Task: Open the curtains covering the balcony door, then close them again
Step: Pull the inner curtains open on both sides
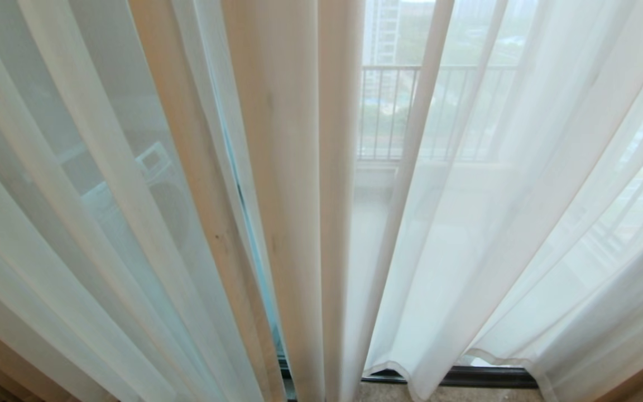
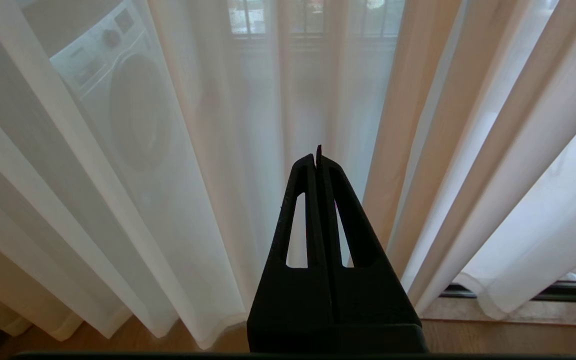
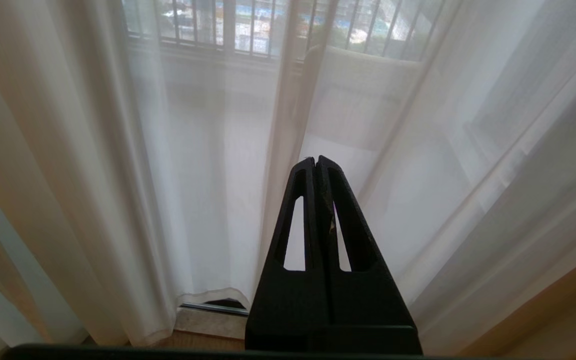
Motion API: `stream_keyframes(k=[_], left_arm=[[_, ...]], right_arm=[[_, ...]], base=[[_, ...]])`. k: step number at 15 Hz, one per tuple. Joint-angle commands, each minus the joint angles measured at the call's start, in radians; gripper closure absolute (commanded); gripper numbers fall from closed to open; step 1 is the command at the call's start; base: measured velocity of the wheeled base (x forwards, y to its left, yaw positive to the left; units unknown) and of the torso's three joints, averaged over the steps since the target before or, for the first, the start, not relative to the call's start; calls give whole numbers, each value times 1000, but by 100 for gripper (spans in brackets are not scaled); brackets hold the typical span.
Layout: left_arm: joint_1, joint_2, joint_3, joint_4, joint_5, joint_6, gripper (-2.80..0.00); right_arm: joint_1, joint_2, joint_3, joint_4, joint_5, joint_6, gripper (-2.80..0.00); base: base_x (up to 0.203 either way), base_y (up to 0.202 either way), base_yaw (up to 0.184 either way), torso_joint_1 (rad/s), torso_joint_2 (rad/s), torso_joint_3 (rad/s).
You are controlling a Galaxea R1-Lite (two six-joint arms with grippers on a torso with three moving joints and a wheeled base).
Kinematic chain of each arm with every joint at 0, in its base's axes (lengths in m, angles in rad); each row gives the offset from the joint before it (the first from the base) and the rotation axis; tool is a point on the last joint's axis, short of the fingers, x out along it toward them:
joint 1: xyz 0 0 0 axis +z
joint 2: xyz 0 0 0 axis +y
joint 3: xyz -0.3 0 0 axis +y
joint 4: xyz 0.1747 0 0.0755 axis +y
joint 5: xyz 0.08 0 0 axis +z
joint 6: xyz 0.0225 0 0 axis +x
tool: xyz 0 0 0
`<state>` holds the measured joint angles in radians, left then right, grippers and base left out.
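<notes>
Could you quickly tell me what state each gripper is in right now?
Left gripper: shut, holding nothing, short of the curtains.
Right gripper: shut, holding nothing.

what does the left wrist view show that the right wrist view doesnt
Only the left wrist view shows a washing machine behind the sheer fabric, and the left gripper, shut and empty.

Only the right wrist view shows the right gripper, also shut and empty, and a pale low wall under the railing.

Both show the curtains hanging closed to the floor, the balcony railing through them, the door's dark bottom track and wooden flooring.
</notes>
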<state>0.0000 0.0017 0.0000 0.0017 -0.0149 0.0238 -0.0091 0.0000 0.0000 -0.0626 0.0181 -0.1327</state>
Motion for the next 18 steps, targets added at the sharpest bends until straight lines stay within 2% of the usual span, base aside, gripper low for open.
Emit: stream_keyframes(k=[1, 18], left_arm=[[0, 0, 0, 0, 2, -2, 0], [0, 0, 0, 0, 1, 5, 0]], right_arm=[[1, 0, 0, -2, 0, -1, 0], [1, 0, 0, 0, 0, 1, 0]], base=[[0, 0, 0, 0, 0, 0], [0, 0, 0, 0, 0, 0]])
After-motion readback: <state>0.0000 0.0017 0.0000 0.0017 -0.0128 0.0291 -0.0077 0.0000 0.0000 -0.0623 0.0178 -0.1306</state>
